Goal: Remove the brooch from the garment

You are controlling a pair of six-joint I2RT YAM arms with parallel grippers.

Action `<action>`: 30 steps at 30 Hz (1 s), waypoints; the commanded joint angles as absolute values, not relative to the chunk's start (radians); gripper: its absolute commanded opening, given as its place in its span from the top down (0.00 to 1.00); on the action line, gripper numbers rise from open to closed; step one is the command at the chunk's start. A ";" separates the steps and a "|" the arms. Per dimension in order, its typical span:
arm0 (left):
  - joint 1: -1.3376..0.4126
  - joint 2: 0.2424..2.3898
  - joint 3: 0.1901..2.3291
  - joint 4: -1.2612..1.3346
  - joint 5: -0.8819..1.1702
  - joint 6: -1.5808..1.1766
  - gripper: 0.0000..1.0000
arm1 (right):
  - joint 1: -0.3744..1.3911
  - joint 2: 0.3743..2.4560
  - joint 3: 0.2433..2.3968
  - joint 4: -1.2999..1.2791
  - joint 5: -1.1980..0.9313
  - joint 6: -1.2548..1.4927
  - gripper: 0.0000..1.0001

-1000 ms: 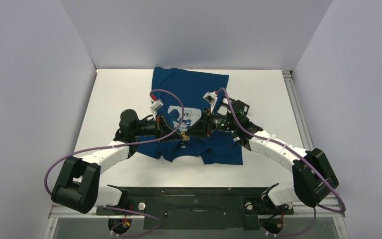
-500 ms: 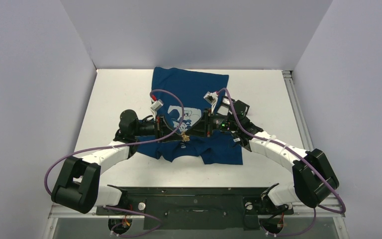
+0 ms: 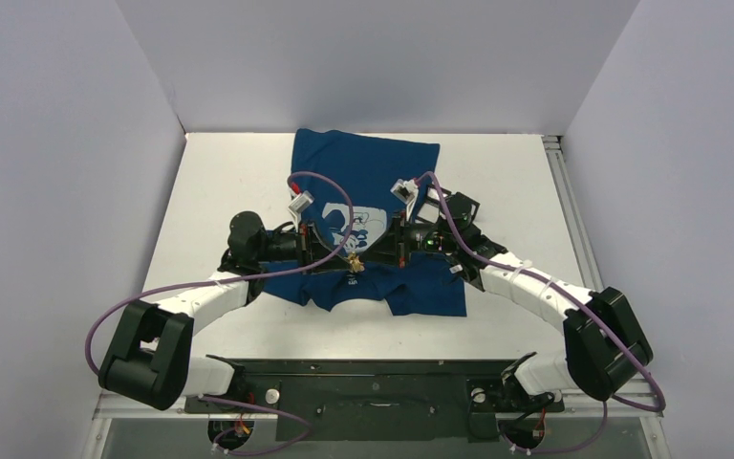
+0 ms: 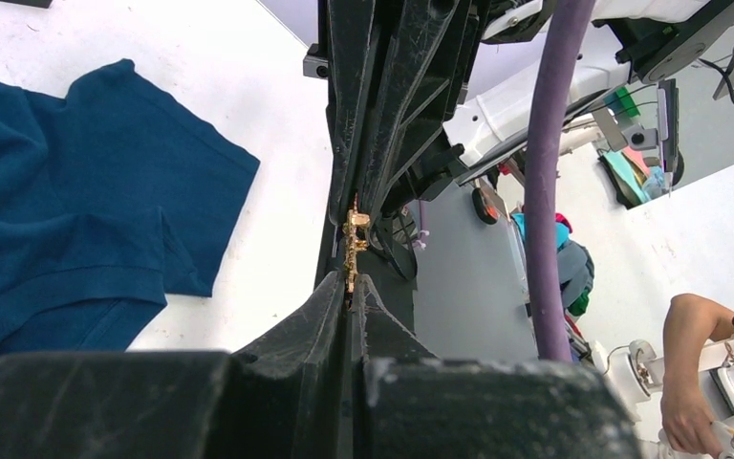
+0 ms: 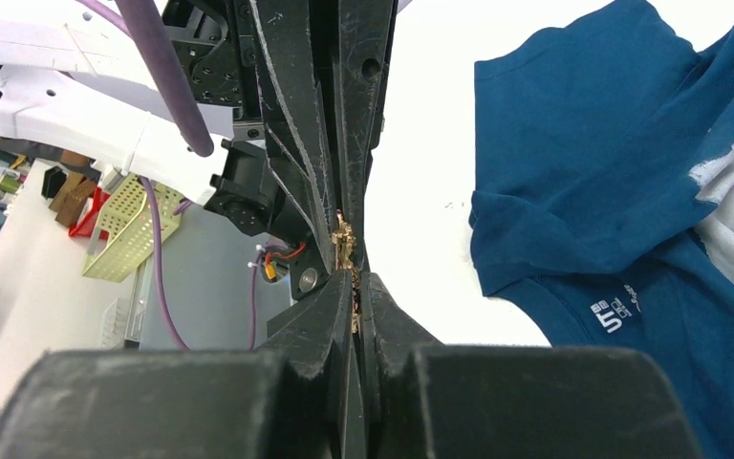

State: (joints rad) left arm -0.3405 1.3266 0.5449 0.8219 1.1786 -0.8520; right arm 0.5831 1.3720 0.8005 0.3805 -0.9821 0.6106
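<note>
We find the left gripper [image 4: 351,285] and the right gripper [image 5: 355,287] meeting tip to tip, each clamped on one end of the gold brooch [image 4: 354,239]. The brooch is held over the near part of the garment [image 3: 363,163], which lies spread on the white table [image 3: 229,182].

Inspector: Arm pose?
Technician: Left arm [image 3: 201,292] and right arm [image 3: 526,282] both reach forward and bend inward, with the wrists roughly level and pointing at each other.
Inspector: Grippers?
Technician: Left gripper [image 4: 351,283] has its fingers pressed together on a small gold brooch [image 4: 353,239]. Right gripper [image 5: 355,284] likewise — clamped on the same piece from the opposite side, the two grippers tip to tip.
</note>
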 commanded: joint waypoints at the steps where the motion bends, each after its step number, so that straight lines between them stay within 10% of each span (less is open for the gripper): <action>1: -0.339 1.319 0.548 0.856 1.184 -0.827 0.94 | 0.576 1.330 0.789 0.429 -0.990 0.592 1.00; 9: -0.294 1.306 0.591 0.630 1.151 -0.668 0.03 | 0.536 1.299 0.864 0.095 -0.907 0.340 1.00; 24: -0.179 1.272 0.859 -0.106 0.858 -0.223 0.04 | 0.412 1.325 1.085 -0.462 -0.207 -0.274 1.00; 30: -0.153 1.208 0.791 0.076 0.786 -0.348 0.04 | 0.419 1.429 1.136 -0.382 -0.015 -0.386 1.00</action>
